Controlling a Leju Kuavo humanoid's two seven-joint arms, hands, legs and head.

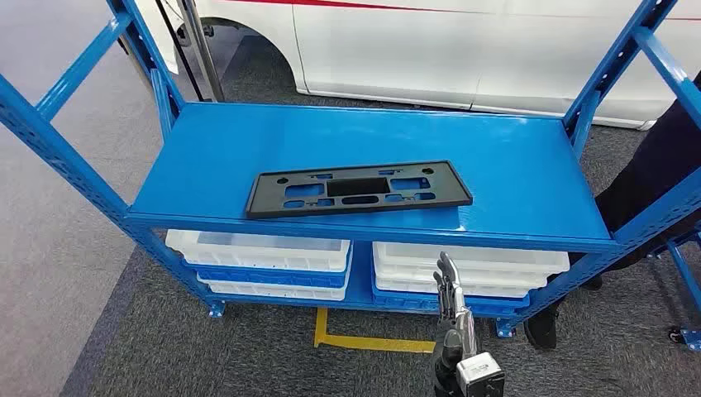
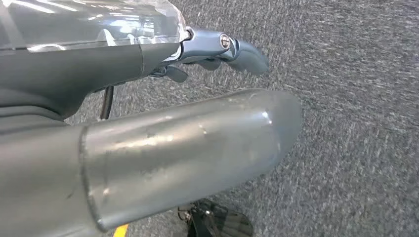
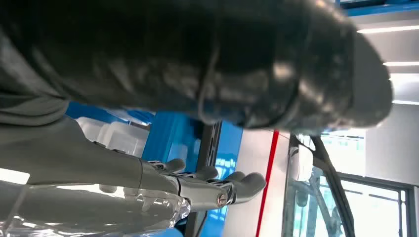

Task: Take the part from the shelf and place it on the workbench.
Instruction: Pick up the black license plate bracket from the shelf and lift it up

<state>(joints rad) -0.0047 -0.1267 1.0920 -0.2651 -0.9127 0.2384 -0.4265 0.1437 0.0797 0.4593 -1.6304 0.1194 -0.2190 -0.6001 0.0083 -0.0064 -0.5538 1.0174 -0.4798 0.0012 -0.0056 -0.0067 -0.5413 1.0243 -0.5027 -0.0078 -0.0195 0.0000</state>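
The part [image 1: 359, 189], a flat black rectangular frame with several cut-outs, lies on the blue shelf board [image 1: 512, 157] near its front edge. My right hand [image 1: 450, 296] is raised in front of the shelf, below the board's front edge and the part's right end. Its fingers point up, spread, with nothing in them. The right wrist view has that hand [image 3: 212, 190] with straight fingers before the blue shelf [image 3: 173, 138]. In the left wrist view my left hand [image 2: 217, 47] hangs over grey carpet, fingers extended and holding nothing.
White and blue trays [image 1: 260, 260] are stacked on the lower level under the board. A person in dark clothes [image 1: 653, 165] stands at the shelf's right end, shoe [image 1: 541, 331] by the post. A white car [image 1: 463, 50] is behind. Yellow tape [image 1: 364, 341] marks the carpet.
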